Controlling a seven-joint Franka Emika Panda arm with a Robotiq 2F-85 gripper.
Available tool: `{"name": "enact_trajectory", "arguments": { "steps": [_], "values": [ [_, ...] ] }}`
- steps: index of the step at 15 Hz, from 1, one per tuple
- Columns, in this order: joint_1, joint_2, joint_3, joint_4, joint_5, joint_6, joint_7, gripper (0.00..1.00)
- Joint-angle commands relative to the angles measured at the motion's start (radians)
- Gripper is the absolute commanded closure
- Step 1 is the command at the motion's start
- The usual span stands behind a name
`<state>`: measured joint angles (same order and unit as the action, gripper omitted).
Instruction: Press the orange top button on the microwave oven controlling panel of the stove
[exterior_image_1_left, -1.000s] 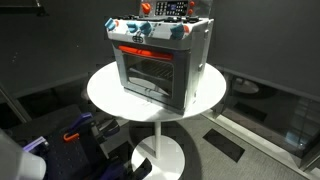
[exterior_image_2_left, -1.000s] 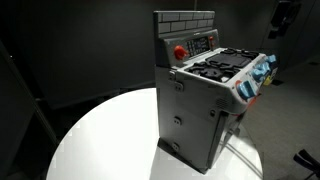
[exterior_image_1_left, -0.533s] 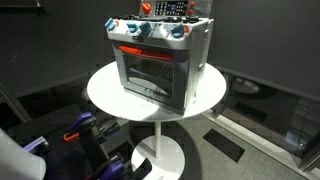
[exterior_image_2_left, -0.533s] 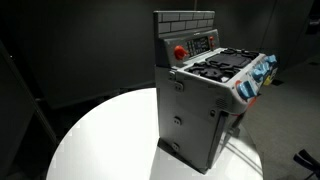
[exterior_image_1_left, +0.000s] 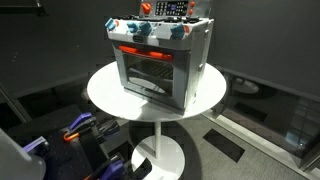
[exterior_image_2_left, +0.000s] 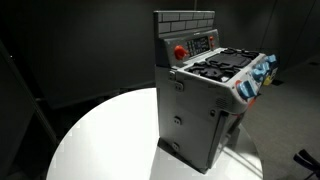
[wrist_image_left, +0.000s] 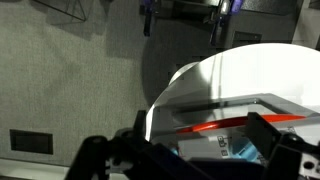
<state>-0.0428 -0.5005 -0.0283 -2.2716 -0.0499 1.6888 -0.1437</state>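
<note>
A grey toy stove (exterior_image_1_left: 160, 62) (exterior_image_2_left: 205, 95) stands on a round white table (exterior_image_1_left: 105, 92) (exterior_image_2_left: 100, 140). Its upright back panel holds a round red knob (exterior_image_2_left: 180, 52) and a small control panel (exterior_image_2_left: 203, 43) (exterior_image_1_left: 170, 8). The panel's buttons are too small to tell apart. In the wrist view my gripper (wrist_image_left: 180, 135) is open and empty. Its dark fingers frame the stove (wrist_image_left: 240, 125) and its red oven handle (wrist_image_left: 225, 126) from a distance. The gripper does not show in either exterior view.
The table stands on a white pedestal foot (exterior_image_1_left: 160, 155) on a grey floor. Purple and orange gear (exterior_image_1_left: 80, 128) lies on the floor beside it. Dark curtains surround the scene. A dark mat (exterior_image_1_left: 225, 147) lies on the floor.
A dark shape at the top right of an exterior view one second ago has left the picture. The stove and table have not moved.
</note>
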Motion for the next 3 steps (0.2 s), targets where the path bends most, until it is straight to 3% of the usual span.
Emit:
{"name": "enact_trajectory", "arguments": {
  "steps": [1,3],
  "values": [
    [0.013,-0.005,-0.009,-0.002,-0.004,-0.003,0.005,0.0],
    [0.013,-0.008,-0.009,-0.005,-0.004,-0.003,0.005,0.0]
  ]
}}
